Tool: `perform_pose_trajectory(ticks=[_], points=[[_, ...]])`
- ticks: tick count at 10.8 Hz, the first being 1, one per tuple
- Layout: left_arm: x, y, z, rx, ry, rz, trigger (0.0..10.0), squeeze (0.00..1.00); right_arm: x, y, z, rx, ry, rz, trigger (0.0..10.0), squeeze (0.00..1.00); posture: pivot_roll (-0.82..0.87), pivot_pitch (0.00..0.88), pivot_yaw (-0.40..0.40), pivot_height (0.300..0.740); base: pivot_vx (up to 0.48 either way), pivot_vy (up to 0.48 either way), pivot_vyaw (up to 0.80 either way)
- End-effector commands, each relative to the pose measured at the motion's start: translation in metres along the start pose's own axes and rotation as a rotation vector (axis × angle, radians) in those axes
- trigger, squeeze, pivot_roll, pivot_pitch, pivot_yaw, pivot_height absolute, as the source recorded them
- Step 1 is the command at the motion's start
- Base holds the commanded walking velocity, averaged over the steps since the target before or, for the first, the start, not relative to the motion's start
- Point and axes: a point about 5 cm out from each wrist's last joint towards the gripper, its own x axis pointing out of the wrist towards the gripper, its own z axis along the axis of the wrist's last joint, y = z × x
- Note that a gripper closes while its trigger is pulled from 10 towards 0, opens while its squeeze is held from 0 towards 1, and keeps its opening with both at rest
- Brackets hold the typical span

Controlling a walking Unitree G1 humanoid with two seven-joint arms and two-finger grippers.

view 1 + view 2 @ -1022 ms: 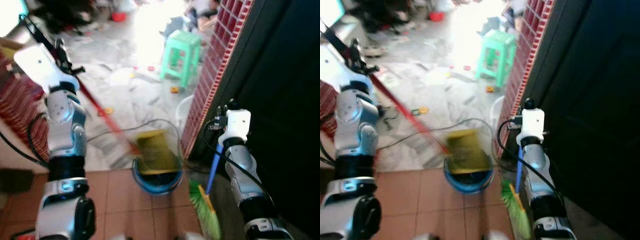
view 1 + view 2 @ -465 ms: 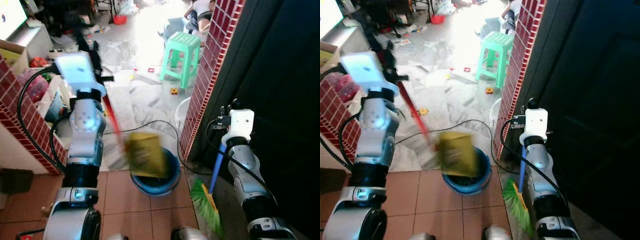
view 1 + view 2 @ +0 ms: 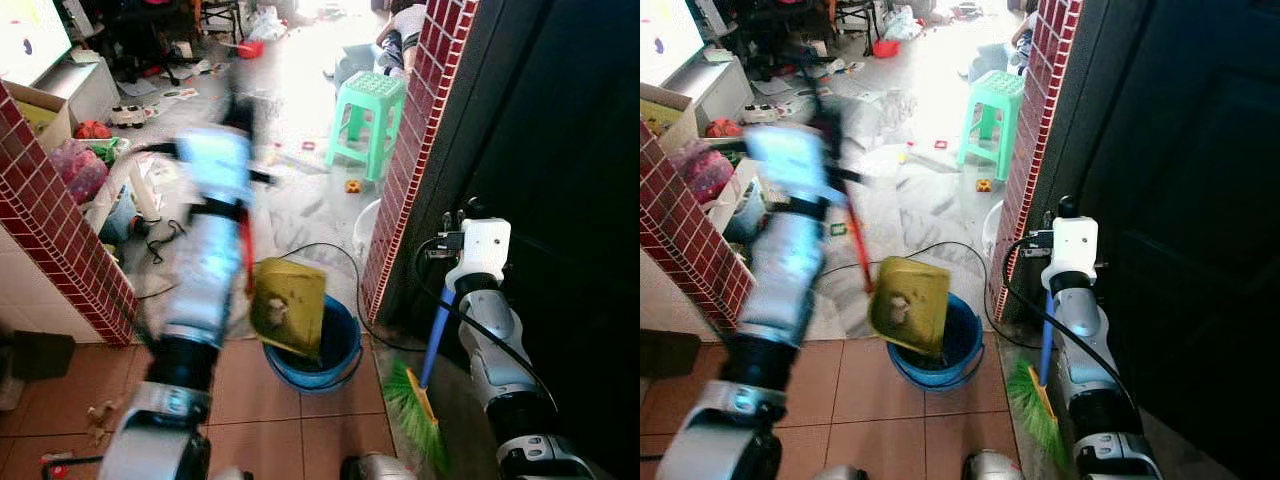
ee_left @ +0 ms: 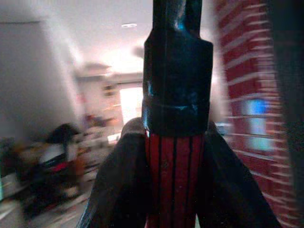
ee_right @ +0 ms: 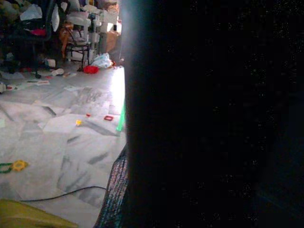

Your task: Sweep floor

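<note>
While the yellow dustpan (image 3: 288, 305) hangs tilted over the blue bucket (image 3: 335, 352) at the lower middle of the left eye view, the step in hand looks like emptying swept dirt. To do it well, the pan's mouth should stay inside the bucket's rim and tip steeply, with a short pause so the bits slide off. The left arm is blurred at the centre left. At the lower right the right arm stands by the blue-handled green broom (image 3: 413, 402), which leans near the brick pillar (image 3: 415, 150).

Across the left wrist view, the left gripper (image 4: 175, 190) is clenched on the red handle (image 4: 174, 180) of the dustpan, its fingers (image 4: 118, 185) pressed on both sides.

Along the right wrist view, a dark shape blocks most of the frame, so the right gripper's state cannot be told. The littered marble floor (image 5: 57, 142) awaits more sweeping.
</note>
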Motion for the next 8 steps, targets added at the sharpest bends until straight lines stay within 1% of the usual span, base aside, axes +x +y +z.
perform_pose_trajectory(ticks=[1, 2, 3, 4, 5, 6, 7, 8], points=[[0.002, -0.015, 0.014, 0.020, -0.075, -0.120, 10.0, 0.00, 0.005, -0.002, 0.009, -0.011, -0.041, -0.006, 10.0, 0.00, -0.09, 0.000, -0.007, 0.740, 0.000, 0.000, 0.00], [-0.003, -0.044, 0.025, 0.021, -0.129, -0.345, 10.0, 0.00, 0.005, -0.003, 0.008, -0.012, -0.036, -0.009, 10.0, 0.00, -0.09, 0.000, -0.007, 0.740, 0.000, 0.000, 0.00], [-0.011, -0.068, 0.035, 0.064, -0.178, -0.535, 10.0, 0.00, 0.006, -0.002, 0.008, -0.011, -0.036, -0.009, 10.0, 0.00, -0.07, 0.000, -0.011, 0.740, 0.000, 0.000, 0.00], [-0.019, -0.085, 0.039, 0.090, -0.201, -0.655, 10.0, 0.00, 0.007, 0.000, 0.008, -0.008, -0.036, -0.007, 10.0, 0.00, -0.07, 0.000, -0.011, 0.740, 0.000, 0.000, 0.00], [-0.025, -0.093, 0.043, 0.132, -0.235, -0.715, 10.0, 0.00, 0.007, 0.001, 0.008, -0.007, -0.037, -0.005, 10.0, 0.00, -0.07, 0.000, -0.011, 0.740, 0.000, 0.000, 0.00], [-0.029, -0.099, 0.044, 0.197, -0.255, -0.775, 10.0, 0.00, 0.007, 0.001, 0.008, -0.008, -0.037, -0.006, 10.0, 0.00, -0.07, 0.000, -0.011, 0.740, 0.000, 0.000, 0.00], [-0.028, -0.100, 0.045, 0.185, -0.240, -0.768, 10.0, 0.00, 0.007, -0.001, 0.007, -0.011, -0.037, -0.008, 10.0, 0.00, -0.07, 0.000, -0.012, 0.740, 0.000, 0.000, 0.00], [-0.024, -0.098, 0.048, 0.151, -0.233, -0.729, 10.0, 0.00, 0.007, -0.001, 0.007, -0.014, -0.037, -0.010, 10.0, 0.00, -0.07, 0.000, -0.012, 0.740, 0.000, 0.000, 0.00]])
